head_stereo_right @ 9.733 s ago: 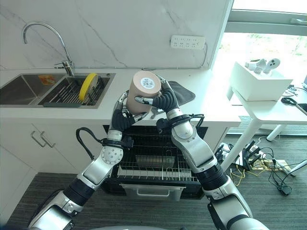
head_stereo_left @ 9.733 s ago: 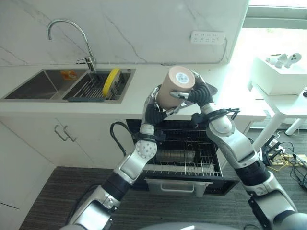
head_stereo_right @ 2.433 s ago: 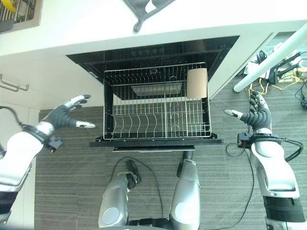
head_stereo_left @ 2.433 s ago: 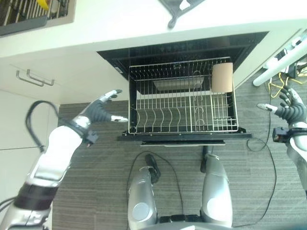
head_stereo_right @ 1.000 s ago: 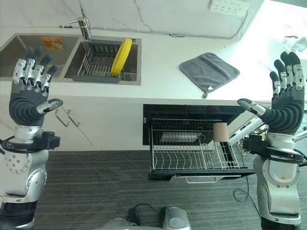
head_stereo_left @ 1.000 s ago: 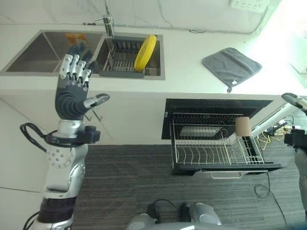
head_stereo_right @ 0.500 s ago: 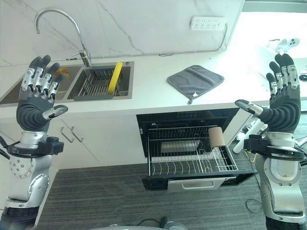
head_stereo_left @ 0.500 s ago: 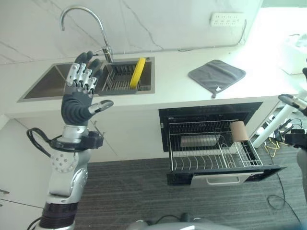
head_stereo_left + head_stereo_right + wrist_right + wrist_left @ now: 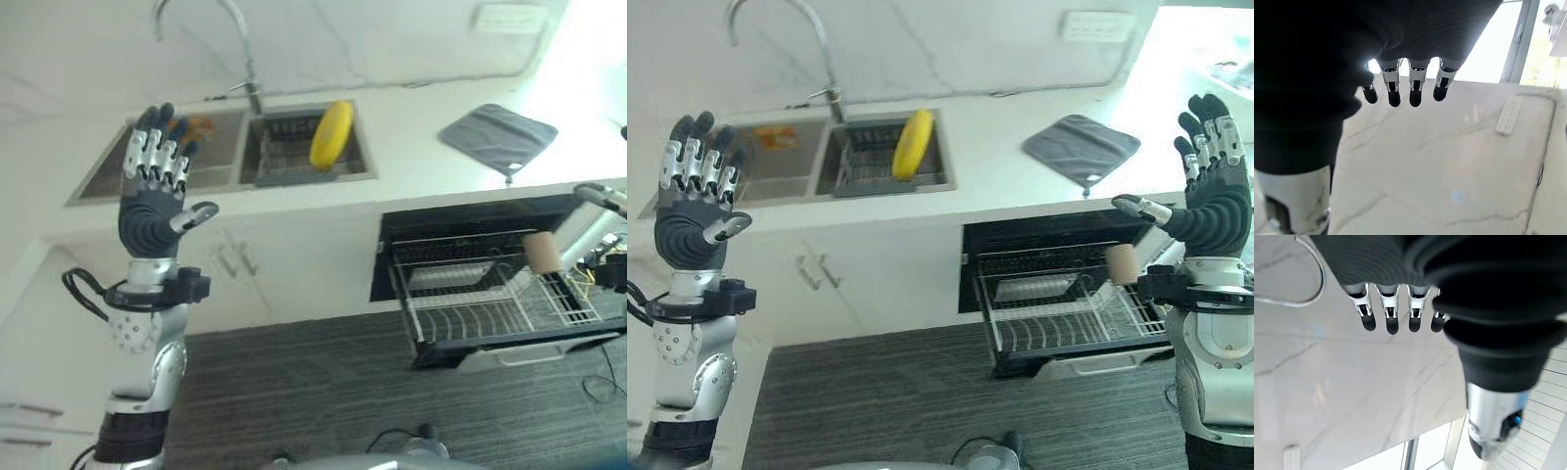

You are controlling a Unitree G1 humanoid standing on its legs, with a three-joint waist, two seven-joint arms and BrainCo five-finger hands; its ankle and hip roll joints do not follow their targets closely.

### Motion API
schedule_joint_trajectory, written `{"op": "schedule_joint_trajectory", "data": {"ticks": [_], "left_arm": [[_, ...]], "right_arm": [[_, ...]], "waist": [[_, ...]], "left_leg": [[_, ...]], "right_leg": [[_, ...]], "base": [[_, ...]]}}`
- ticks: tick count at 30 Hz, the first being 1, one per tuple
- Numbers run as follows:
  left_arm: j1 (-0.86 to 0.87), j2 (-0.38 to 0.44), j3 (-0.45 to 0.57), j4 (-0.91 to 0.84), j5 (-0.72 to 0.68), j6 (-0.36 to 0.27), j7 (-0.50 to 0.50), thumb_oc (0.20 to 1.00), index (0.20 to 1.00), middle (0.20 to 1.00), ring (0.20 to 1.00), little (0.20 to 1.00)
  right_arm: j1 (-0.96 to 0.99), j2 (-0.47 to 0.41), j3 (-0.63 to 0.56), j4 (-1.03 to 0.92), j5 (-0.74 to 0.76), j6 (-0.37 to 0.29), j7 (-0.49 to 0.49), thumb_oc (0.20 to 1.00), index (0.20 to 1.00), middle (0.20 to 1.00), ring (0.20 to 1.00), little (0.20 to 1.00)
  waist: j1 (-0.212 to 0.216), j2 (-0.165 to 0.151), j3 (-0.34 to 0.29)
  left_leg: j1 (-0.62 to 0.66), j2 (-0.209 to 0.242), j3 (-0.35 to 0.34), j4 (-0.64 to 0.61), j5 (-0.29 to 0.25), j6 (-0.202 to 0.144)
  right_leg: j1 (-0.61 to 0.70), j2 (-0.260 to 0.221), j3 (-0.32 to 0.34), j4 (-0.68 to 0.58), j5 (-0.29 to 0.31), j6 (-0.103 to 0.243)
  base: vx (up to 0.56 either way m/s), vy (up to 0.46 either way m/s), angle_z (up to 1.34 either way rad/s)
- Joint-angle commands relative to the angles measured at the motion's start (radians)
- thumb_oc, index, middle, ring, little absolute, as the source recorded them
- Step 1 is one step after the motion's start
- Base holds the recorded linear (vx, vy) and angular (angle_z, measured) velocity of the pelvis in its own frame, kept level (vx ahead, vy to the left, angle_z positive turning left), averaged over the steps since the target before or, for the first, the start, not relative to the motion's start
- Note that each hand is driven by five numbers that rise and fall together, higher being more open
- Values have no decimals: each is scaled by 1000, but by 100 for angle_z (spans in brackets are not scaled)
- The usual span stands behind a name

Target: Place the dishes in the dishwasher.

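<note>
yellow dish [image 9: 912,144] stands in the sink rack [image 9: 872,157]; left hand [image 9: 691,220] and right hand [image 9: 1213,211] raised, fingers spread; no print legible.

- The counter [image 9: 1009,137] looks like smooth, pale stone, and the wall [image 9: 950,44] behind it is glossy white marble with thin grey veins.
- The sink [image 9: 784,157] and curved faucet [image 9: 813,39] are shiny metal.
- The yellow plate [image 9: 913,143] looks like smooth plastic.
- The grey mat [image 9: 1081,147] near the counter's right end is matt cloth.
- The dishwasher rack [image 9: 1058,304] is thin bright wire.
- The cup [image 9: 1121,263] is matt tan.
- The floor [image 9: 892,392] is dark and finely ribbed.
</note>
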Motion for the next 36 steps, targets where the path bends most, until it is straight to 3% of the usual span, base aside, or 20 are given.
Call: {"op": "schedule_joint_trajectory", "data": {"ticks": [1, 3, 4, 6, 8, 12, 16, 22, 24, 28, 30, 31, 32, 34, 36], "left_arm": [[-29, 52, 61, -86, -13, 18, -10, 1000, 1000, 1000, 1000, 1000], [-48, 64, 47, -92, 5, 55, -6, 1000, 1000, 1000, 1000, 1000], [-52, 67, 36, -92, 18, 64, 2, 1000, 1000, 1000, 1000, 1000], [-57, 75, 20, -89, 20, 69, 15, 1000, 1000, 1000, 1000, 1000], [-65, 75, 5, -91, 24, 79, 23, 1000, 1000, 1000, 1000, 1000], [-48, 65, -4, -102, 63, 87, 31, 1000, 1000, 1000, 1000, 1000], [-36, 69, -7, -102, 69, 86, 31, 1000, 1000, 1000, 1000, 1000], [-51, 70, -17, -79, 14, 78, 59, 1000, 1000, 1000, 1000, 1000], [-33, 55, -3, -76, 11, 70, 46, 1000, 1000, 1000, 1000, 1000], [-14, 31, 6, -84, 13, 64, 19, 1000, 1000, 1000, 1000, 1000], [-7, 27, 7, -84, 25, 58, 16, 1000, 1000, 1000, 1000, 1000], [3, 26, 4, -86, 28, 51, 22, 1000, 1000, 1000, 1000, 1000], [15, 27, 5, -88, 31, 42, 42, 1000, 1000, 1000, 1000, 1000], [16, 34, 6, -86, 24, 38, 50, 1000, 1000, 1000, 1000, 1000], [9, 31, -3, -71, 29, 26, 49, 1000, 1000, 1000, 1000, 1000]], "right_arm": [[-51, -4, -48, -3, -5, -72, -43, 1000, 1000, 1000, 1000, 1000], [-61, 22, -20, -5, -36, -50, -40, 1000, 1000, 1000, 1000, 1000], [-72, 26, -5, -3, -44, -39, -37, 1000, 1000, 1000, 1000, 1000], [-69, 26, 1, 5, -50, -42, -37, 1000, 1000, 1000, 1000, 1000], [-57, 16, -9, 8, -37, -48, -32, 1000, 1000, 1000, 1000, 1000], [-20, -7, -37, 11, 9, -70, -13, 1000, 1000, 1000, 1000, 1000], [-16, -18, -31, 12, 15, -68, -19, 1000, 1000, 1000, 1000, 1000], [-71, -26, 27, 23, -34, -47, -43, 1000, 1000, 1000, 1000, 1000], [-48, -40, -6, 19, -10, -46, -17, 1000, 1000, 1000, 1000, 1000], [-36, -63, -50, 27, 18, -46, 22, 1000, 1000, 1000, 1000, 1000], [-55, -60, -41, 34, 17, -36, 26, 1000, 1000, 1000, 1000, 1000], [-65, -55, -26, 36, 11, -34, 27, 1000, 1000, 1000, 1000, 1000], [-70, -49, -1, 35, -1, -43, 35, 1000, 1000, 1000, 1000, 1000], [-62, -55, 1, 29, -4, -49, 39, 1000, 1000, 1000, 1000, 1000], [-77, -74, 1, 40, 5, -47, 45, 1000, 1000, 1000, 1000, 1000]], "waist": [[5, 27, -2], [24, 36, -4], [30, 39, -7], [22, 36, -6], [9, 27, -10], [-7, 13, -16], [0, 17, -26], [-9, 31, -45], [-23, 24, -36], [-26, 7, -11], [-24, 10, -7], [-22, 14, -6], [-13, 28, -15], [-10, 37, -20], [-11, 42, -27]], "left_leg": [[39, 37, -19, -49, 5, -26], [58, 11, -9, -101, 15, -9], [67, 1, -3, -116, 13, -3], [72, -18, -8, -121, -1, 10], [70, -38, -25, -121, -9, 18], [68, -57, -39, -121, -18, 25], [68, -59, -31, -121, -22, 28], [85, -44, 10, -104, -11, 15], [49, -12, 36, 20, -16, -12], [-79, 52, 36, 296, 49, -72], [-89, 70, 40, 237, 42, -63], [-71, 77, 39, 150, 39, -56], [-49, 87, 6, -45, 104, -64], [-46, 109, -11, -111, 163, -87], [-49, 126, 7, -120, 146, -96]], "right_leg": [[21, 60, -56, 78, -91, 9], [3, 43, -105, 131, -74, 10], [-1, 56, -127, 141, -73, 10], [-10, 141, -143, 119, -130, 1], [-23, 207, -134, 86, -163, -8], [-26, 273, -103, 11, -182, -16], [5, 306, -108, -45, -219, -46], [74, 363, -55, -121, -245, -91], [72, 372, -37, -95, -265, -114], [87, 375, -20, -95, -275, -152], [100, 377, -10, -109, -274, -146], [116, 374, -1, -129, -275, -137], [135, 369, 17, -178, -261, -121], [146, 365, 21, -190, -264, -116], [150, 345, -7, -187, -268, -110]], "base": [[182, 478, 49], [193, 448, 17], [183, 338, -28], [150, 237, -31], [102, 124, -8], [98, 5, 14], [94, -131, 11], [91, -238, -12], [84, -335, -11], [40, -220, -13], [91, 28, -4], [221, 253, -15], [259, 298, -38], [179, 223, -53], [142, 224, -30]]}}
